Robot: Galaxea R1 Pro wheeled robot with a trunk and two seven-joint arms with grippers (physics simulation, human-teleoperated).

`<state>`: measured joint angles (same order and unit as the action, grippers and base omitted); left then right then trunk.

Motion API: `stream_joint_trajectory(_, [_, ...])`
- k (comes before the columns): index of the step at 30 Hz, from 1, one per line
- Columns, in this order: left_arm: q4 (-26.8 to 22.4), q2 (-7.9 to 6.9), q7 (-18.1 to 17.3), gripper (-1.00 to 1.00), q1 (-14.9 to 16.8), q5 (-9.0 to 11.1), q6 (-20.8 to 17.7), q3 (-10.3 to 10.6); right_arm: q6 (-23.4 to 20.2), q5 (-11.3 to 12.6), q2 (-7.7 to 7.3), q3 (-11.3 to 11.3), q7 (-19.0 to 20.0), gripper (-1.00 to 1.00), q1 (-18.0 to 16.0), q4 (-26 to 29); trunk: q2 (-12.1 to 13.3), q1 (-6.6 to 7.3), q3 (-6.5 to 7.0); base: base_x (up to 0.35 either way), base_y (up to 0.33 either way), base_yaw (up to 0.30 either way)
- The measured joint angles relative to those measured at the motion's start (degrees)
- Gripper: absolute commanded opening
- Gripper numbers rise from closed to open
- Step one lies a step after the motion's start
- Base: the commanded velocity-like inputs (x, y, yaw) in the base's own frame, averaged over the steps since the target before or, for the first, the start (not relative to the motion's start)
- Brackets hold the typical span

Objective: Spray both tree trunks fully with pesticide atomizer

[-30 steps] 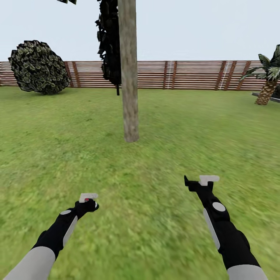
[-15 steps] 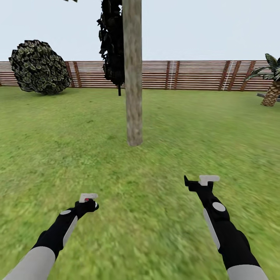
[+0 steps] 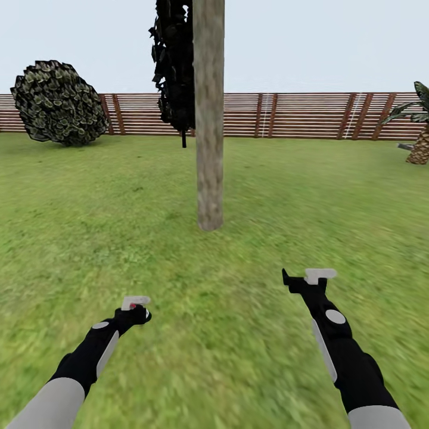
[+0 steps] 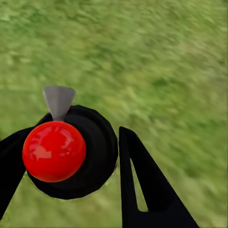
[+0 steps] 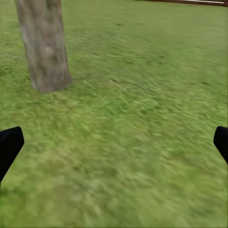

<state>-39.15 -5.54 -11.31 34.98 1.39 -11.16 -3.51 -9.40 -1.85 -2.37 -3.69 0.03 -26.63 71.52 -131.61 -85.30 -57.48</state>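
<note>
Overhead, tree trunk (image 3: pixel 209 119) leaves frame, foliage (image 3: pixel 174 65) cropped

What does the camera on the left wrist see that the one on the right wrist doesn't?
The left wrist view alone has a black sprayer with a red ball and a grey nozzle, gripped in the left hand. The right wrist view alone has the tree trunk rising from the lawn and a strip of fence, with the right hand spread wide and holding nothing. Both look down on blurry green grass.
</note>
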Motion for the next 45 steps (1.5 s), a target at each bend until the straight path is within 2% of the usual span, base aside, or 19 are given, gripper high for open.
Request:
stream_joint_trajectory(21, [-0.1, 0.0, 0.0, -1.0, 0.0, 0.0, 0.0, 0.0, 0.0, 0.1, -0.05, 0.0, 0.0, 1.0, 0.0, 0.3, 0.0, 0.0, 0.0, 0.338, 0.029, 0.0])
stream_joint_trajectory(26, [-1.9, -0.1, 0.0, -1.0, -0.1, 0.0, -0.3, 0.0, -0.1, 0.1, -0.52, -0.2, 0.1, 1.0, 0.0, 3.5, 0.0, 0.0, 0.0, 0.338, 0.0, 0.0])
stream_joint_trajectory(30, [-3.0, -0.09, 0.0, -1.0, -0.5, 0.0, -2.3, 0.0, -0.8, -0.3, -0.6, -0.1, 0.1, 1.0, 0.0, 7.7, 0.0, 0.0, 0.0, 0.338, 0.0, 0.0])
stream_joint_trajectory(31, [-3.6, -0.07, 0.0, -1.0, -0.6, 0.0, -2.6, 0.0, -1.0, -0.4, -0.58, -0.1, 0.1, 1.0, 0.2, 7.8, 0.0, 0.0, 0.0, 0.338, 0.0, 0.0])
stream_joint_trajectory(32, [-4.8, -0.02, 0.0, -1.0, -1.1, 0.0, -3.0, 0.1, -1.0, -0.4, -0.64, -0.1, 0.1, 1.0, 2.5, 6.0, 0.0, 0.0, -0.01, 0.338, 0.0, 0.0])
stream_joint_trajectory(36, [-5.2, -0.05, 0.0, -1.0, -1.6, 0.0, -3.1, 0.0, -1.0, -0.3, -0.36, 0.0, 0.1, 1.0, 6.7, 3.8, 0.0, 0.0, 0.0, 0.338, 0.0, 0.0])
stream_joint_trajectory(45, [-5.3, -0.01, -0.1, -1.0, -1.6, 0.0, -3.1, 0.0, -1.1, -0.3, -0.56, -0.1, 0.1, 1.0, 7.0, 4.0, 0.0, 0.0, 0.0, 0.339, 0.0, 0.0])
